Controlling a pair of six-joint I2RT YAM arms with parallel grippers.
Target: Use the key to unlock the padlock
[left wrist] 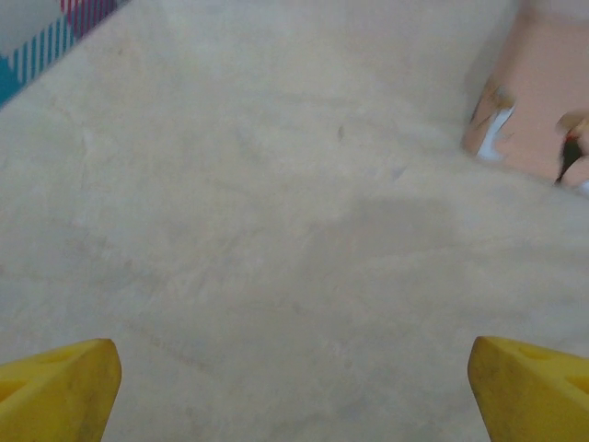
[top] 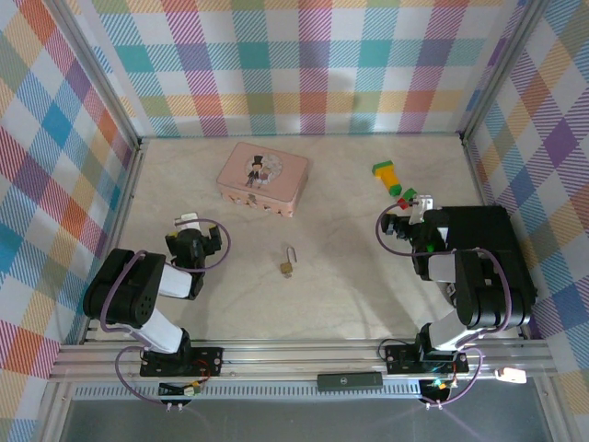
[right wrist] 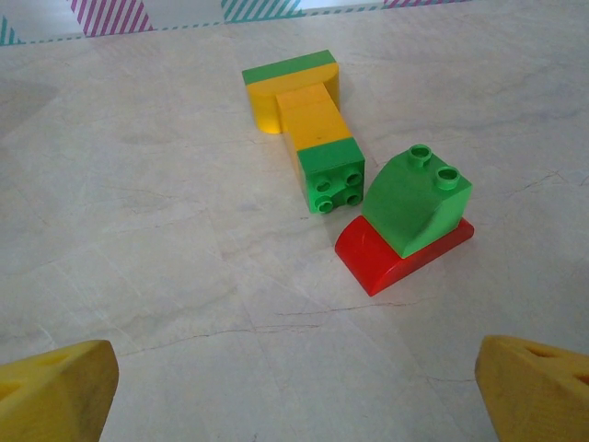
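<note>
The pale marbled worktop (top: 359, 295) is closed in on three sides by plaid walls (top: 304, 64). The pink tin (top: 262, 180) lies toward the back of it, lid up with a cartoon couple on top.

The right arm (top: 479, 267) sits folded well to the right of the tin and nearer the front rail. The right fingers (right wrist: 55, 391) are yellow and spread wide apart with nothing between them, hanging over bare worktop.

The left arm (top: 138, 295) is bent to the left of the tin and nearer the front. The left fingers (left wrist: 55, 387) are also parted wide and empty, low over bare worktop. In the left wrist view a corner of the tin shows ahead and to the right.

The yellow toy block (right wrist: 308, 120) has green at both ends and lies flat to the right of the tin, at about the same depth. The green-on-red toy block (right wrist: 405, 221) is just beside it, on the side farther from the tin. Both lie just ahead of the right fingers.

The padlock (top: 288, 267) lies alone in front of the tin, toward the arm bases and a little to the right, well apart from it. Its brass body is nearest the front and its thin silver shackle points back toward the tin.
</note>
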